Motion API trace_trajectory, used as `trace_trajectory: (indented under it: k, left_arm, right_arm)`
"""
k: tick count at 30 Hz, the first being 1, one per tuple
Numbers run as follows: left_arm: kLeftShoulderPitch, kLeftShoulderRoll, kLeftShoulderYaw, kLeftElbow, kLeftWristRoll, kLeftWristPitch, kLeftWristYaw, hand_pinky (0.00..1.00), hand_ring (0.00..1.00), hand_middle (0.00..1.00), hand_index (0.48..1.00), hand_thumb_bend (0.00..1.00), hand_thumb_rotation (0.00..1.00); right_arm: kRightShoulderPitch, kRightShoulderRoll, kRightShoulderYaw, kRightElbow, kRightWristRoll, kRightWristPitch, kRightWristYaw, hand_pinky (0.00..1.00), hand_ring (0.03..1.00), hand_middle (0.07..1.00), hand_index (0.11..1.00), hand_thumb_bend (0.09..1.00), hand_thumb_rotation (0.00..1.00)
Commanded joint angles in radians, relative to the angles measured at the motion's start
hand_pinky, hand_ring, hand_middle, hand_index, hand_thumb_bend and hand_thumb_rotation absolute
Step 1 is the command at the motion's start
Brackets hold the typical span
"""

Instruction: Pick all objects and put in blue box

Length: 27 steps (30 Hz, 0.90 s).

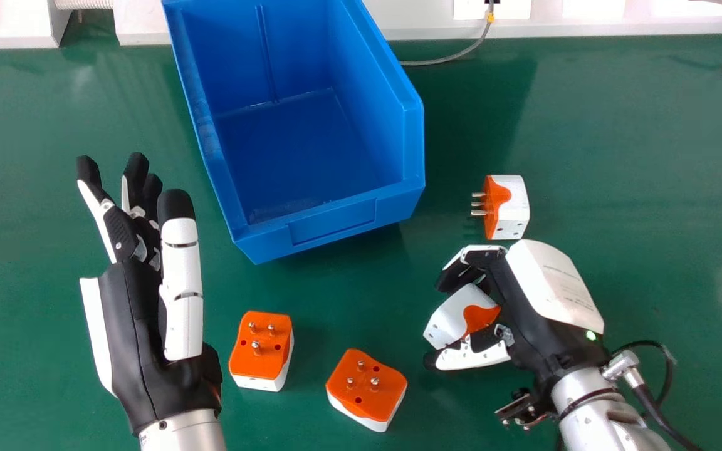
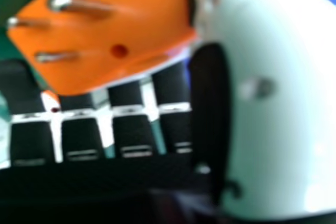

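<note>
My right hand (image 1: 517, 313) is at the right of the head view, its fingers and thumb curled round a white-and-orange plug adapter (image 1: 455, 319). In the right hand view that adapter (image 2: 105, 24) shows its orange face and metal pins beside the hand's thumb (image 2: 273, 108). Another adapter (image 1: 511, 207) lies on its side just beyond the right hand. Two more, an adapter (image 1: 262, 347) and an adapter (image 1: 367, 388), rest pins up on the green table. The blue box (image 1: 329, 232) stands behind them with a bare floor. My left hand (image 1: 141, 313) is raised at the left, fingers straight, holding nothing.
The green table (image 1: 649, 156) spreads to both sides of the box. A white ledge (image 1: 423, 32) runs along the back edge, where a grey cable (image 1: 455, 57) curves down beside the box. A black cable (image 1: 665, 376) loops by the right wrist.
</note>
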Motion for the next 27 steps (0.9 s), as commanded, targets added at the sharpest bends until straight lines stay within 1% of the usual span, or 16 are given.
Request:
trace_trajectory:
  k: [1,4,11,14,15,17,19,21,24,27]
  left_arm:
    - [0.015,-0.084,-0.017,-0.023,0.005,-0.018,0.000,0.94,0.98,0.98,0.953,0.55,0.76]
    - [0.016,-0.088,-0.018,-0.021,0.002,-0.022,0.000,0.94,0.98,0.98,0.950,0.55,0.76]
    - [0.017,-0.087,-0.021,-0.021,0.015,-0.020,0.003,0.94,0.98,0.98,0.952,0.54,0.76]
    - [0.019,-0.085,-0.023,-0.023,0.014,-0.017,0.000,0.95,0.98,0.98,0.956,0.55,0.77]
    - [0.020,-0.085,-0.023,-0.024,0.017,-0.016,0.002,0.95,0.98,0.98,0.956,0.55,0.77]
    - [0.019,-0.088,-0.021,-0.021,0.018,-0.019,0.004,0.95,0.98,0.98,0.955,0.56,0.77]
    - [0.019,-0.088,-0.021,-0.020,0.017,-0.022,0.004,0.95,0.98,0.98,0.953,0.55,0.76]
    - [0.018,-0.089,-0.022,-0.019,0.013,-0.024,0.003,0.94,0.98,0.98,0.952,0.55,0.76]
    - [0.015,-0.090,-0.021,-0.015,0.009,-0.027,0.003,0.95,0.98,0.98,0.952,0.55,0.76]
    - [0.009,-0.089,-0.019,-0.009,0.011,-0.031,0.001,0.95,0.98,0.97,0.951,0.54,0.76]
  right_arm:
    - [0.000,-0.003,-0.006,-0.017,0.005,-0.015,-0.013,0.35,0.424,0.494,0.508,0.500,0.00]
    - [0.002,-0.002,-0.007,-0.019,0.009,-0.019,-0.019,0.35,0.424,0.496,0.503,0.500,0.00]
    - [0.007,-0.001,-0.014,-0.020,0.018,-0.042,-0.041,0.34,0.410,0.487,0.517,0.497,0.00]
    - [0.011,0.003,-0.019,-0.021,0.022,-0.061,-0.062,0.35,0.407,0.488,0.519,0.497,0.00]
    - [0.012,0.002,-0.020,-0.023,0.022,-0.069,-0.071,0.35,0.406,0.488,0.518,0.497,0.00]
    - [0.022,0.005,-0.025,-0.047,0.019,-0.083,-0.093,0.35,0.406,0.490,0.517,0.498,0.00]
    - [0.035,0.009,-0.031,-0.076,0.021,-0.097,-0.109,0.34,0.402,0.484,0.523,0.496,0.00]
    - [0.048,0.014,-0.040,-0.104,0.030,-0.130,-0.132,0.32,0.395,0.478,0.532,0.494,0.00]
    - [0.072,0.028,-0.045,-0.175,0.033,-0.157,-0.150,0.32,0.394,0.478,0.534,0.493,0.00]
    - [0.080,0.040,-0.037,-0.223,0.035,-0.258,-0.199,0.31,0.405,0.500,0.541,0.492,0.00]
